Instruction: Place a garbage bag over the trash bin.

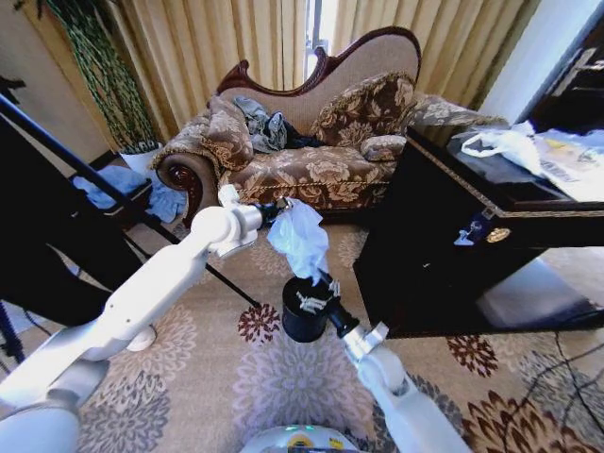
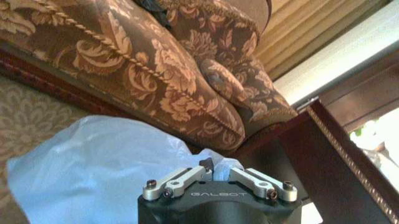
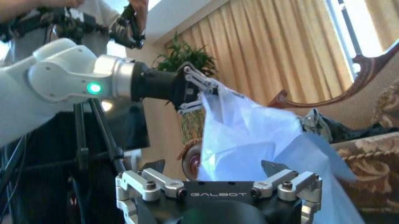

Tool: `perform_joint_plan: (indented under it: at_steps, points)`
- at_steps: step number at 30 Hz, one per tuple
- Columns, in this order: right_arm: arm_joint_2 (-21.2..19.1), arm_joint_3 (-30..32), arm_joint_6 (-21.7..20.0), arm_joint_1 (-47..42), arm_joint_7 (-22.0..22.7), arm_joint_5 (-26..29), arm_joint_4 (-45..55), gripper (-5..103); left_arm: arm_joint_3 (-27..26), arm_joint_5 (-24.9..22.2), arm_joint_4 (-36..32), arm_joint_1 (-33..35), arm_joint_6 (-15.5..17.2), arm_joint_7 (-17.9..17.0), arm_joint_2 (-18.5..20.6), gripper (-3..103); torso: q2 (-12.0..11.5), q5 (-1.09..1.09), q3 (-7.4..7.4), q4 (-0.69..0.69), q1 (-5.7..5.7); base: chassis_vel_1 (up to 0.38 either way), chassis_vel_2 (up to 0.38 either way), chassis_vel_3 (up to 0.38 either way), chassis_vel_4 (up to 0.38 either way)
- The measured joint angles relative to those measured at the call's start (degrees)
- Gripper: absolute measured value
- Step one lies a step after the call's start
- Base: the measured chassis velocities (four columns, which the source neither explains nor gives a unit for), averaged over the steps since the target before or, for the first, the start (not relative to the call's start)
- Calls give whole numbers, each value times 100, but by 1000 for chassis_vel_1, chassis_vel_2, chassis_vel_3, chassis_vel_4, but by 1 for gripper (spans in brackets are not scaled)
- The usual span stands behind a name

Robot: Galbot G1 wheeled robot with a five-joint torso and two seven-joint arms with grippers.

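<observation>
Behind our work stands the sofa [image 1: 302, 142]. At twelve o'clock above the trash bin [image 1: 302, 321] hangs the garbage bag [image 1: 300, 236], light, limp, slippery; we judge its open hem the best hold. Our left pincer [image 1: 280, 208] pinches its top; our right pincer [image 1: 316, 300] stands spread at the rim.

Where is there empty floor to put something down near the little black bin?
Bare carpet lies between both arms, and between the trash bin and sofa. It's crowded at the bin: garbage bag, left gripper, right gripper, dark cabinet.

trash bin [image 1: 300, 321] rim perhaps hidden by garbage bag [image 1: 300, 238]
</observation>
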Motion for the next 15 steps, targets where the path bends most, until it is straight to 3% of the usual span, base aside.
perform_joint_plan:
  at_steps: [8,15]
  points:
    - [-704,-83,-74,135,-3,130,260,100,-322,329,-297,801,177,348,126,0,0,0,-1,-1,-1,0,0,0,0]
    - [-818,-224,-65,99,58,59,260,100,-388,382,-287,899,210,449,40,0,0,0,-1,-2,-1,0,0,0,0]
